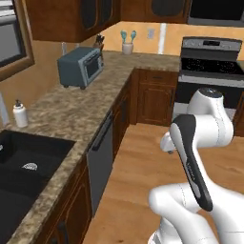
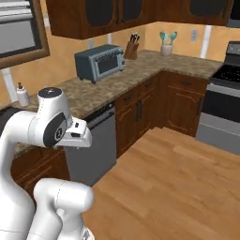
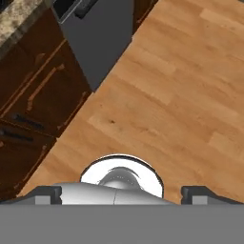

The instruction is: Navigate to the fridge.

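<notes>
The left base view looks forward and down from behind the arm, along the granite counter point(image 1: 76, 109) toward the corner and the stove point(image 1: 209, 62); the right base view faces the same corner from further right, across the wood floor point(image 2: 178, 173). Both share the toaster oven point(image 1: 81, 66) point(image 2: 100, 62), the dishwasher point(image 1: 101, 162) point(image 2: 93, 145) and the counter; the hand view looks straight down, high over the floor point(image 3: 167, 95), beside the dishwasher point(image 3: 102, 33).

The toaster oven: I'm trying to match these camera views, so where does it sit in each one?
Left base view: toaster oven, upper left, on the granite counter.
Right base view: upper centre-left, same counter.
Hand view: not in it.
Shared landmark: the knife block behind it.
</notes>
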You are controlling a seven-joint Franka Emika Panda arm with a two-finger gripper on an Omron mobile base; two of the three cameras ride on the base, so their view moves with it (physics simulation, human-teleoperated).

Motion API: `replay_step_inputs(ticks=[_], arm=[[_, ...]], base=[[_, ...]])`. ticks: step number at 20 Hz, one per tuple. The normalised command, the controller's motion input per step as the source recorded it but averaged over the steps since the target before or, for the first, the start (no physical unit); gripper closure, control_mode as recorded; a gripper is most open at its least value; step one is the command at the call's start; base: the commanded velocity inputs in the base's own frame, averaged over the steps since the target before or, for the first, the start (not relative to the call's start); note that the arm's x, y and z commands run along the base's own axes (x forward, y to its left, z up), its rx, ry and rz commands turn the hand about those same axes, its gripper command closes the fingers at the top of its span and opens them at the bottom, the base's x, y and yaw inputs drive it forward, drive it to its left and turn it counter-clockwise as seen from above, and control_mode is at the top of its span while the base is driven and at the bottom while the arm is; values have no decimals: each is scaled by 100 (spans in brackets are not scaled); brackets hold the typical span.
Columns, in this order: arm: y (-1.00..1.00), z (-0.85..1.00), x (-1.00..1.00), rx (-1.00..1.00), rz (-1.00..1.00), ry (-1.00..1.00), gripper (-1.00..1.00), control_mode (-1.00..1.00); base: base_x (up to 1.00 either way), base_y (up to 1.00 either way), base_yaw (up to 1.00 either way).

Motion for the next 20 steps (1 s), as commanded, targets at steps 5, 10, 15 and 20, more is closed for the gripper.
replay_step_inputs(ticks=[5, 10, 15, 20], arm=[[0, 0, 0, 0, 0, 0, -100, 100], [0, 0, 0, 0, 0, 0, -100, 100], [0, 0, 0, 0, 0, 0, -100, 100], [0, 0, 0, 0, 0, 0, -100, 100]], base=[[33, -54, -59], [35, -44, -60], [69, -24, -50], [100, -8, -34]])
